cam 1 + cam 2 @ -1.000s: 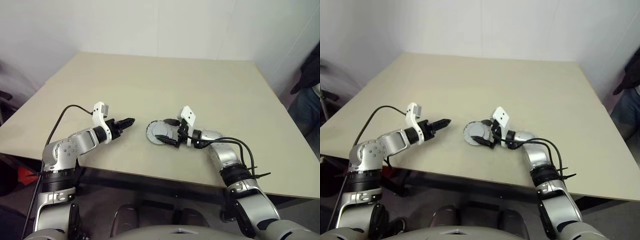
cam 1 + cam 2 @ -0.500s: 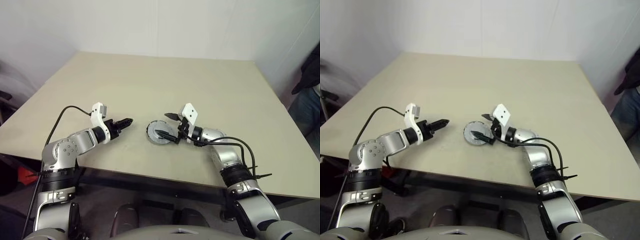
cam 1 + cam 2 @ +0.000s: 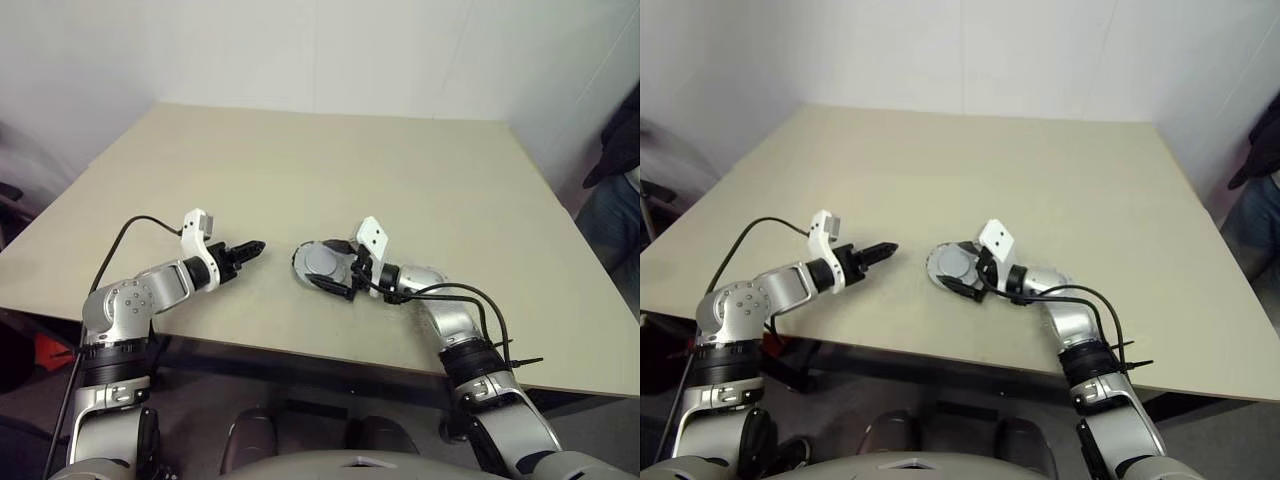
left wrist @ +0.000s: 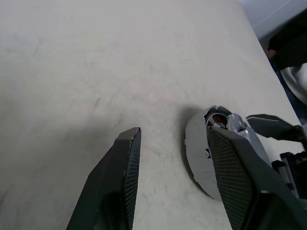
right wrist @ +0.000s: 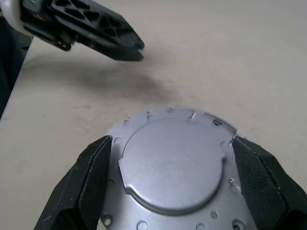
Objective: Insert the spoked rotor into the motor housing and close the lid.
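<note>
Right gripper (image 3: 962, 272) straddles the silver motor housing (image 5: 172, 167) near the table (image 3: 400, 170) front edge, jaws wide on either flank, apparently to steady or grasp it, while the left gripper (image 3: 247, 247) hovers just beside it, part-open, empty.

L gripper (image 3: 252, 247) low over tabletop, fingers part open, empty, R gripper (image 3: 333, 268) fingers spread wide, both arms bent inward.
</note>
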